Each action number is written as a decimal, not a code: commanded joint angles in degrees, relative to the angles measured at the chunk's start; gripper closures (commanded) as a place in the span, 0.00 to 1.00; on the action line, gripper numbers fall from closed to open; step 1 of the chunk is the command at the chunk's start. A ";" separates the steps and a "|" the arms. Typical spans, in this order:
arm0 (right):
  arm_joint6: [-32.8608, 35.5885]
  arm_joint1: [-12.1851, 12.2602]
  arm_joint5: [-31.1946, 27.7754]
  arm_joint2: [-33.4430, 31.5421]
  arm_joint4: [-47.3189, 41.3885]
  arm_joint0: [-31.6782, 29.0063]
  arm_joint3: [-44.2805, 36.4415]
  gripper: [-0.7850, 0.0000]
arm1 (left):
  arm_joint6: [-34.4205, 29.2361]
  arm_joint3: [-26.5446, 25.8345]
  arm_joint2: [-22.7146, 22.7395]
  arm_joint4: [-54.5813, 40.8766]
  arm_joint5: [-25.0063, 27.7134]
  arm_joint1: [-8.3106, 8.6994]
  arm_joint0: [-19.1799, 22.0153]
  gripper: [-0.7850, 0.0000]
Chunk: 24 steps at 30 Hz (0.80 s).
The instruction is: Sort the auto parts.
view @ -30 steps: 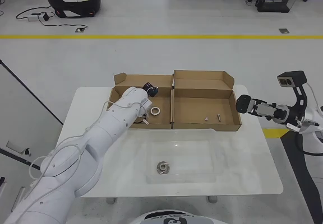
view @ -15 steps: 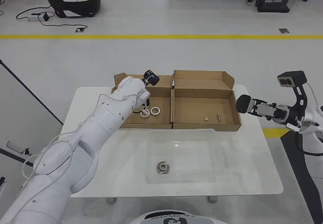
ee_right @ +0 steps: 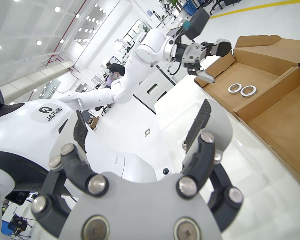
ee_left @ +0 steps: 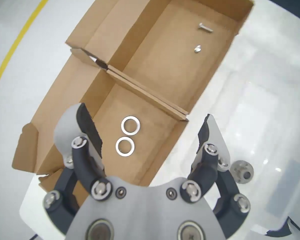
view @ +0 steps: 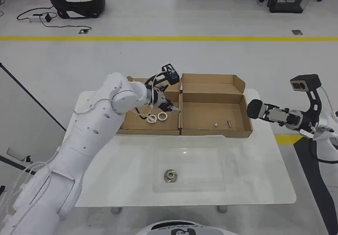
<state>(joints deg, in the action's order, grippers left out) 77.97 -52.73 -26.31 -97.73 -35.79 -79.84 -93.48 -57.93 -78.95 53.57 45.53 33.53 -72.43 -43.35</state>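
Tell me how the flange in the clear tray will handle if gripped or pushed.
The flange looks solid metal: probably stiff and heavy for its size. It lies flat in the tray, so a push should slide it, not roll it. Its shiny rim may slip.

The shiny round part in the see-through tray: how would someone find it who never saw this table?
On the white table, a clear tray lies nearer the robot than the left cardboard box and the right cardboard box. The metal flange sits alone in the tray. Unlike the left box's flat rings and the right box's bolts, it is a thick disc with a raised hub.
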 commanded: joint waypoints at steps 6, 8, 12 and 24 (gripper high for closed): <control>0.00 0.00 0.00 0.00 0.00 0.00 0.00 0.00 | -8.64 -14.75 4.14 -3.87 4.18 3.04 -6.00 0.00; 0.00 0.00 0.00 0.00 0.00 0.00 0.00 0.00 | -10.21 -17.65 3.28 -4.08 2.62 4.07 -6.73 0.00; 0.00 0.00 0.00 0.00 0.00 0.00 0.00 0.00 | -14.07 -22.33 -0.73 -5.42 -1.23 6.68 -6.83 0.00; 0.00 0.00 0.00 0.00 0.00 0.00 0.00 0.00 | -27.46 -29.74 -15.16 -13.12 -14.64 11.07 0.88 0.00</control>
<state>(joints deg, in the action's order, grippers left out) 77.97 -52.73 -26.31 -97.73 -35.79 -79.84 -93.48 -84.71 -108.60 39.54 32.91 19.62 -61.48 -43.21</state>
